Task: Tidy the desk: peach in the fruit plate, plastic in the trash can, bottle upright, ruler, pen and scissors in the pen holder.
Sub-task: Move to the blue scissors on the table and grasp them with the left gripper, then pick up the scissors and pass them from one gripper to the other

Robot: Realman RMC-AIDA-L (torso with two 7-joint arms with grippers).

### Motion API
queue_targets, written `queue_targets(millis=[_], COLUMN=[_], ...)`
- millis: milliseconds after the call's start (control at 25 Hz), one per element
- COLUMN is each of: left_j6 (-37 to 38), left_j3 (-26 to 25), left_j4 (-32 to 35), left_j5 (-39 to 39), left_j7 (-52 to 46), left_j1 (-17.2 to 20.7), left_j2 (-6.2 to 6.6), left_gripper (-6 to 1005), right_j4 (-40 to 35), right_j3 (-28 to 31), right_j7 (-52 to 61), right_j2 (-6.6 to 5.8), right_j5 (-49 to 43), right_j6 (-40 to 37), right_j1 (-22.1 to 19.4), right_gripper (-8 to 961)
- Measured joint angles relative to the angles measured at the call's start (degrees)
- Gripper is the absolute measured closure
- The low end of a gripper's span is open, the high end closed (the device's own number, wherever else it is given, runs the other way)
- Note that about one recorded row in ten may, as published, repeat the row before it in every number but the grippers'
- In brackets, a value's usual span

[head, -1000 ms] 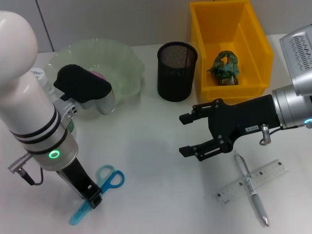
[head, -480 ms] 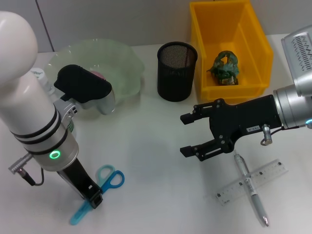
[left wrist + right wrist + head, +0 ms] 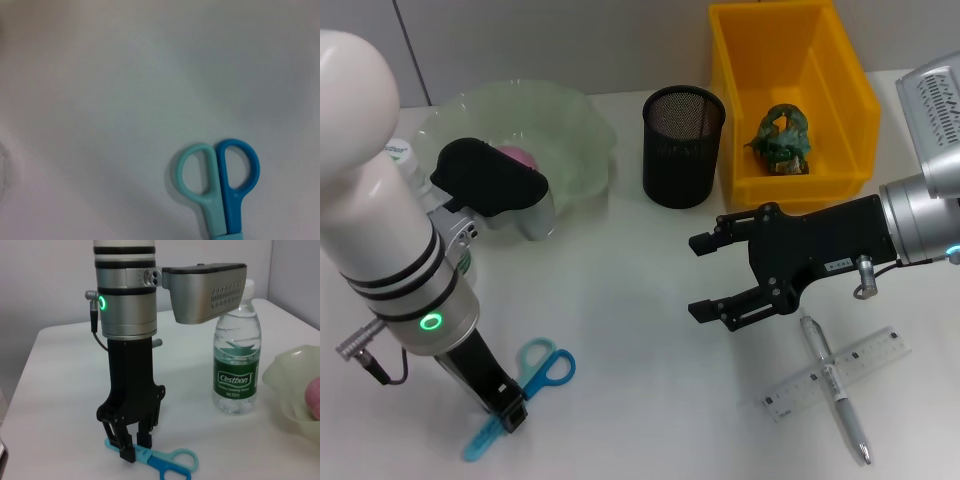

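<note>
blue scissors [image 3: 517,392] lie flat on the desk [image 3: 630,300] with the left gripper [image 3: 134,447] pinching their covered blade, so it should lift straight, handles trailing, toward the pen holder [image 3: 683,146] beyond, while the spread right gripper [image 3: 705,276] idles.

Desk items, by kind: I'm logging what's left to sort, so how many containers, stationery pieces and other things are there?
Containers: 3 - pale-green scalloped fruit plate, black wire-mesh pen holder, yellow plastic trash can.
Stationery: 3 - light-blue-handled scissors, silver-grey pen, clear plastic ruler.
Other: 3 - pink peach, clear green-labelled bottle, crumpled green plastic.
Total: 9
</note>
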Motion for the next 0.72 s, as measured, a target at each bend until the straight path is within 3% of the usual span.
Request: queue_targets(millis=[440,720], left_j6=[-0.1,0.3], left_j3=[0.2,-0.8], left_j4=[-0.4,-0.1], left_j5=[0.2,0.3], left_j7=[0.0,0.0], left_j1=[-0.2,-0.2], left_j2=[0.0,0.0], left_gripper=[699,778], right_j4=[0.0,0.0], right_j3=[0.1,0.3], right_j7=[0.0,0.1], right_j2=[-0.01,-0.01], right_j5=[0.0,0.0], right_j6=[0.0,0.0], right_j1=[0.0,0.1], right_gripper=[139,139])
